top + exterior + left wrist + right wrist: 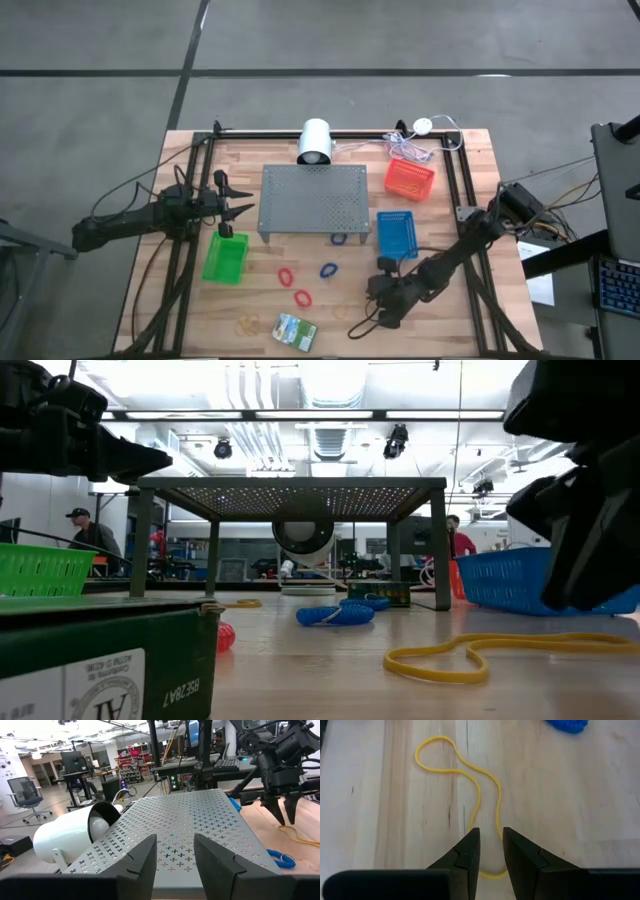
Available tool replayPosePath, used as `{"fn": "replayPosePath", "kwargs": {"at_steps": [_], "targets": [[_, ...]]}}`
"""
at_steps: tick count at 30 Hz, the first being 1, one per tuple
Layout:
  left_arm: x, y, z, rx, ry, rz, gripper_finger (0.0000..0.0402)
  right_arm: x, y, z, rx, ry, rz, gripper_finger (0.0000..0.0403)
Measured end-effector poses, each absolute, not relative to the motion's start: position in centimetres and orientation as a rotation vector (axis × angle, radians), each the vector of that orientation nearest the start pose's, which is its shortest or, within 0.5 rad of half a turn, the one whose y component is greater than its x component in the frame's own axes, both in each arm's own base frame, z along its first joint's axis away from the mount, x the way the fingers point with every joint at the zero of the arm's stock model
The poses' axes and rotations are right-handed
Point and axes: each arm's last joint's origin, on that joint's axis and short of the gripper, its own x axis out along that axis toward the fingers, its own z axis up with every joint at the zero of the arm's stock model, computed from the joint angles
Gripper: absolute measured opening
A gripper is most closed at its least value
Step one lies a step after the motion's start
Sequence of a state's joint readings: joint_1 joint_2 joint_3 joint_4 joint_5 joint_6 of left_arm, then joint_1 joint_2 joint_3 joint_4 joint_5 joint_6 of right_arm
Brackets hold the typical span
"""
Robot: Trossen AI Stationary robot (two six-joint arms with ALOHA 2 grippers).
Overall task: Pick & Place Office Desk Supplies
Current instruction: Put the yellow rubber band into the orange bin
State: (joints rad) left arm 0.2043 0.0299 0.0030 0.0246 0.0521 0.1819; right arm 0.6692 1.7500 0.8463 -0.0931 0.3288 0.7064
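Overhead view: left gripper (238,208) hangs above the green plastic mesh basket (225,258), beside the grey perforated metal stand (312,202), fingers parted and empty. Right gripper (366,306) sits low over the wooden table (470,310), near the thin yellow rubber band (343,311). Two red loop bands (286,275) (302,297) and one blue loop band (329,270) lie in front of the stand; the green-and-yellow crayon box (295,330) lies at the table's near edge. A blue mesh basket (396,233) and a red mesh basket (409,179) stand to the right.

Low view: the rubber band (470,656) lies flat on the tabletop.

Left wrist view: nothing between the parted fingers (138,865).

Right wrist view: fingers (465,856) narrowly apart, straddling one end of the rubber band (470,775); grip not confirmed.
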Motion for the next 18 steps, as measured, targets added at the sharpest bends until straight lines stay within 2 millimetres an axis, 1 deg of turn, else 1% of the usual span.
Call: {"fn": "replayPosePath", "kwargs": {"at_steps": [6, 12, 18], "targets": [[9.8, 1.9, 16.5, 0.181, 0.016, 0.151, 0.0134, 25.9, 18.4, 12.1, 0.175, 0.955, -0.023, 0.0076], [9.8, 1.9, 16.4, 0.181, 0.022, 0.151, 0.0134, 26.7, 17.8, 11.3, 0.208, 0.987, -0.016, 0.0068], [9.8, 1.9, 16.4, 0.18, 0.029, 0.15, 0.0134, 26.8, 17.7, 11.3, 0.216, 0.993, -0.005, 0.0069]]}}
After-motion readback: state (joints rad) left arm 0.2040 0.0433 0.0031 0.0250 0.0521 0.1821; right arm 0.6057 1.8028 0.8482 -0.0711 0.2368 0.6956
